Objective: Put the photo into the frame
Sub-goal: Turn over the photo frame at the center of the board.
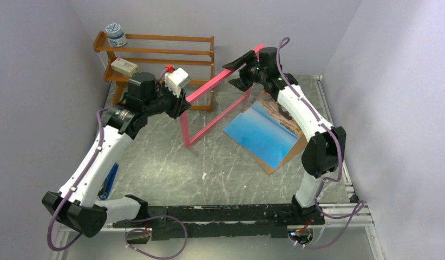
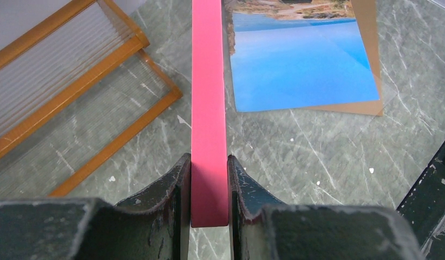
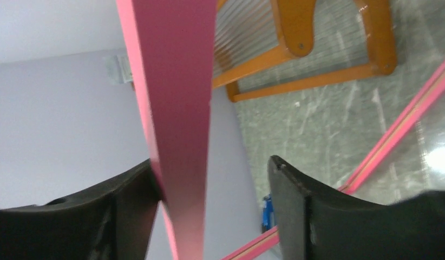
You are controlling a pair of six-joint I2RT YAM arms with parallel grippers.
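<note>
1. The left gripper (image 2: 208,160) was clamped on a pink bar of the frame (image 2: 208,81). Both pads pressed flat on the bar's sides, and the bar ran straight ahead of the fingers.
2. The right gripper (image 3: 212,162) stood with its jaws apart, astride the frame's upper far edge. The bar sat hard by its left finger (image 3: 128,206), with a clear gap to the other; whether that finger touched could not be told.
3. Between the two tools the frame stood on edge and tilted, its low corner down near the table (image 1: 155,162), just in front of the wooden rack (image 1: 155,49).
4. The photo (image 2: 301,70) lay picture-up on a brown backing sheet (image 2: 366,32), ahead and to the right of the left fingers and below the right gripper, apart from the frame.
5. The step in hand appeared to be turning the frame over to lie flat, back up, ready for the photo.
6. Done well, this likely called for the right jaws to close squarely on the centred bar before the left grip eased.
7. The frame would then need lowering level beside the photo, clear of the rack, since a skewed pinch risked twisting the thin edge or shifting the pane.
</note>
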